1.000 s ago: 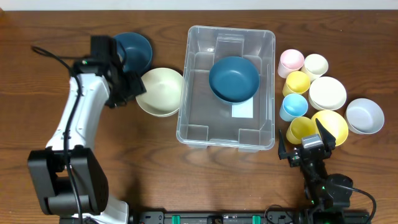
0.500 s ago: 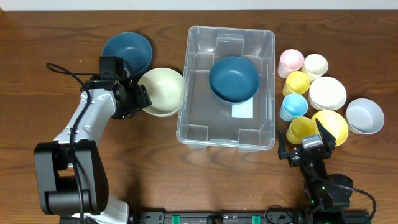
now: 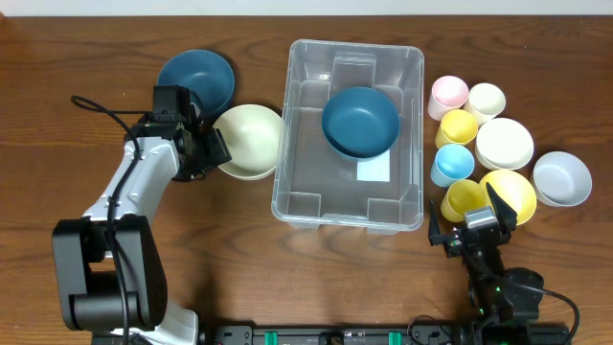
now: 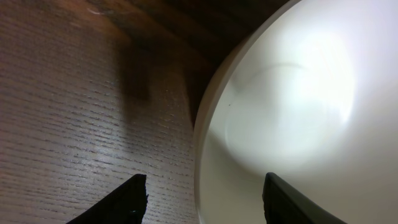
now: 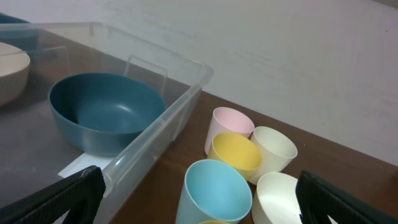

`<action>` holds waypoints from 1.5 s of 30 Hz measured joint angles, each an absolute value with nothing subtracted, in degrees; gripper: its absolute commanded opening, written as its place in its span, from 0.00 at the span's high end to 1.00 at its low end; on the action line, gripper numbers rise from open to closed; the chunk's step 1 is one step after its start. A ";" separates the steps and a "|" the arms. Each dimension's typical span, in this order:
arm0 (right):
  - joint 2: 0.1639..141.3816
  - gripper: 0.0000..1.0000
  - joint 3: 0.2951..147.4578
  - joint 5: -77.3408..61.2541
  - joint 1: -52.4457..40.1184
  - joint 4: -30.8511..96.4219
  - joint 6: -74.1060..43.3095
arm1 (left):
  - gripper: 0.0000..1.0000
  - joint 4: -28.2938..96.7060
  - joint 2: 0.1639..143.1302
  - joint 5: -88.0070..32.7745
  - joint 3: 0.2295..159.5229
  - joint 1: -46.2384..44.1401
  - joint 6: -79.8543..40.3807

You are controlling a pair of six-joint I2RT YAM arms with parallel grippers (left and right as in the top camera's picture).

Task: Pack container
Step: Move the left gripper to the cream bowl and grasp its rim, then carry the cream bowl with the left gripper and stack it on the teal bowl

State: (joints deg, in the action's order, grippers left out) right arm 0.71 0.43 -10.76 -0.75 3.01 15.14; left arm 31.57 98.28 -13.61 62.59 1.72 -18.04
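Left end effector (image 3: pixel 220 155) is released and holding nothing. It straddles the rim of the cream bowl (image 3: pixel 251 142) on the side away from the container (image 3: pixel 305 177). In the wrist view one finger is inside the bowl and one is over the worktop (image 3: pixel 239 249), with a gap on both sides of the rim.

The container sits mid-worktop, just beside the cream bowl, with a blue bowl (image 3: pixel 360 121) in its back half. Right end effector (image 3: pixel 466 218) is wide open and empty, parked by the cups, well apart from this work.

My plan for the pinch:
- Go lower first so the pads bite the wall, not just the lip.
- Close square to the rim. The wall looks thin and slick, so I expect the bowl to pivot.
- Lift slowly and check for sag.
- Get above the container wall before crossing.
- Set it down in the free front half, or nest it in the blue bowl.

Risk: a shallow grip lets the bowl slip out.
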 measured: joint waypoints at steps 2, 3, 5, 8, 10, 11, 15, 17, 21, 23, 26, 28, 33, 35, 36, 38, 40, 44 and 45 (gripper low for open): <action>0.71 0.01 0.43 -10.79 -0.75 3.01 15.14 | 0.44 31.57 98.32 -13.61 62.59 1.72 -18.06; 0.71 0.01 0.43 -10.79 -0.75 3.01 15.16 | 0.44 31.51 98.39 -13.61 62.59 1.72 -18.09; 0.71 0.01 0.43 -10.79 -0.75 3.01 15.16 | 0.44 31.38 98.72 -13.61 62.59 1.72 -18.06; 0.71 0.01 0.43 -10.79 -0.75 3.01 15.16 | 0.44 31.20 99.63 -13.61 62.59 1.72 -18.04; 0.71 0.01 0.40 -10.79 -0.75 3.01 15.16 | 0.45 30.98 100.47 -13.61 62.59 1.72 -18.06; 0.71 0.01 0.43 -10.79 -0.75 3.01 15.16 | 0.45 30.89 100.86 -13.61 62.59 1.72 -18.11; 0.71 0.01 0.43 -10.79 -0.75 3.01 15.16 | 0.62 30.41 102.24 -13.61 62.59 1.72 -18.44; 0.71 0.01 0.43 -10.79 -0.75 3.01 15.14 | 0.71 30.00 102.39 -13.61 62.59 1.72 -18.13; 0.71 0.01 0.43 -10.79 -0.75 3.01 15.14 | 0.87 29.52 102.41 -13.61 62.59 1.72 -18.33; 0.71 0.01 0.43 -10.79 -0.75 3.01 15.16 | 0.94 29.52 102.41 -13.63 62.59 1.72 -18.48; 0.71 0.01 0.43 -10.79 -0.75 3.01 15.14 | 0.94 30.22 102.41 -13.58 62.59 1.76 -18.20; 0.71 0.01 0.43 -10.79 -0.75 3.01 15.14 | 0.94 31.11 102.41 -13.39 62.57 1.85 -18.20; 0.71 0.01 0.43 -10.79 -0.75 3.01 15.16 | 0.94 36.69 100.71 -11.29 62.63 2.92 -18.20; 0.71 0.01 0.43 -10.79 -0.75 3.01 15.14 | 0.94 39.86 98.70 -8.75 62.81 3.44 -18.17; 0.71 0.01 0.43 -10.79 -0.75 3.01 15.16 | 0.94 41.17 97.45 -7.29 62.98 3.64 -18.20; 0.71 0.01 0.40 -10.76 -0.75 3.01 15.16 | 0.94 43.75 93.84 -3.68 63.51 3.90 -18.20; 0.71 0.01 0.43 -10.79 -0.75 3.01 15.14 | 0.94 44.64 90.26 -0.69 64.03 3.99 -18.17; 0.71 0.01 0.43 -10.79 -0.75 3.01 15.14 | 0.94 44.69 81.56 3.51 64.75 4.03 -18.85; 0.71 0.01 0.43 -10.79 -0.75 3.01 15.14 | 0.94 44.62 79.22 4.08 64.90 4.01 -19.51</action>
